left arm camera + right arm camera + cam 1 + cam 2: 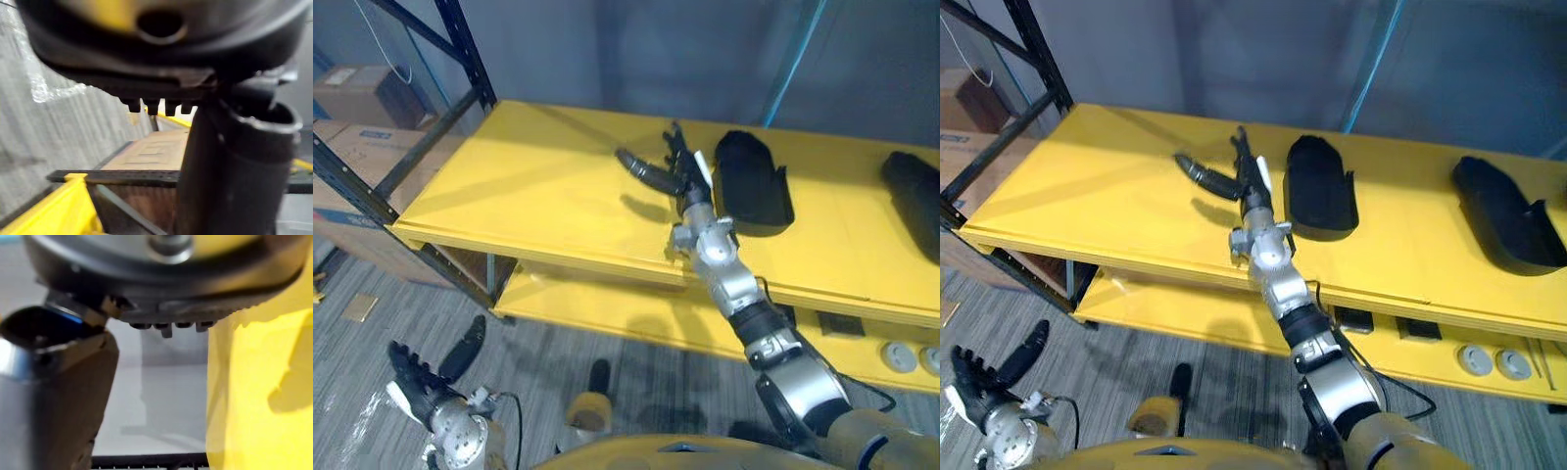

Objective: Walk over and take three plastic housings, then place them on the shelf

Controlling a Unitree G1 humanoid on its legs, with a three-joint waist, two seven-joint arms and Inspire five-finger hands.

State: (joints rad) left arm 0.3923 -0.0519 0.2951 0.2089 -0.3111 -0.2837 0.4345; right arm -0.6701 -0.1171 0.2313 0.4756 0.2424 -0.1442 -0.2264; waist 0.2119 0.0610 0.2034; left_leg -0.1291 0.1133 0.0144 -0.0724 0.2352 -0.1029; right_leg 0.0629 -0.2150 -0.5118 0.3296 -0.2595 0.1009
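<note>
Grey wall panels stand behind a dark steel rack [470,49] that carries a broad yellow upper shelf board [538,196], the reference for all positions below.

1. Task items. Two black moulded plastic housings lie flat on the shelf board. The first housing [751,186] sits near the middle of the board. The second housing [1503,215] sits towards the board's right end, well apart from the first.
2. Right hand [685,181]. It is extended over the middle of the shelf board, just beside the first housing's left edge. Its fingers [641,168] are straight and spread, and it has hold of nothing. Whether the white-covered side of the hand touches the housing cannot be told.
3. Left hand [421,392]. It hangs low, below and in front of the board's left end, over grey carpet floor [372,294]. Its fingers are spread and it is empty.
4. Surroundings. Brown cardboard boxes [357,93] stand beyond the board's left end, behind the rack. A lower yellow shelf [607,313] lies beneath the board.
</note>
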